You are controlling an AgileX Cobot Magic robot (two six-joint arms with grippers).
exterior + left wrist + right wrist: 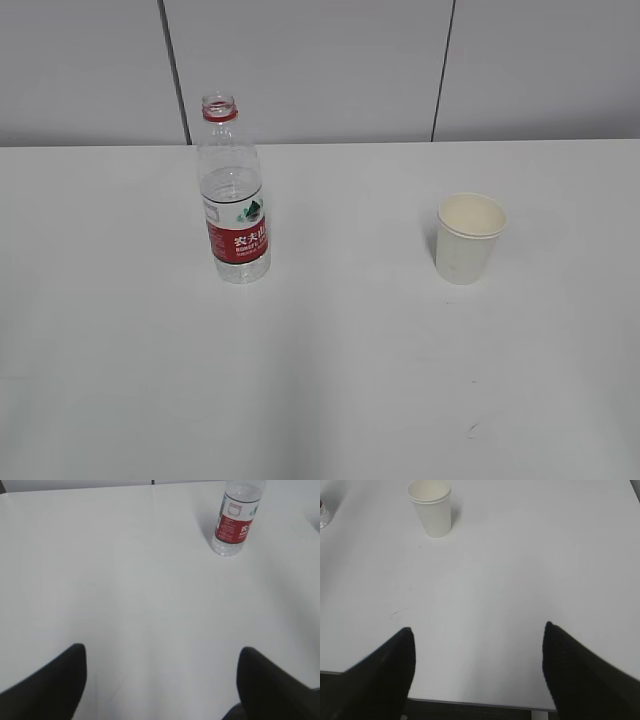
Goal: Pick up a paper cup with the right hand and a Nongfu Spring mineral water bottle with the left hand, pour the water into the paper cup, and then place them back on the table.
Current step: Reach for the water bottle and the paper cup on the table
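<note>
Nothing is done yet, judging by the layout: the clear plastic Nongfu Spring mineral water bottle [233,195] with its red-and-white label, uncapped, and the small cream-white paper cup [469,237] both stand upright, well apart, on the plain white table [320,380]. The left hand [160,680] and the right hand [477,667] hang back near the table's front, jaws spread and empty. Grasping, pouring and setting down all remain.

The exterior view looks down at a slant across the table [320,380] toward the back wall [320,60]. Each wrist view looks forward and down between spread fingertips, low over the table. The bottle [233,195] appears in all three views, the cup [469,238] in the exterior and right wrist views.
</note>
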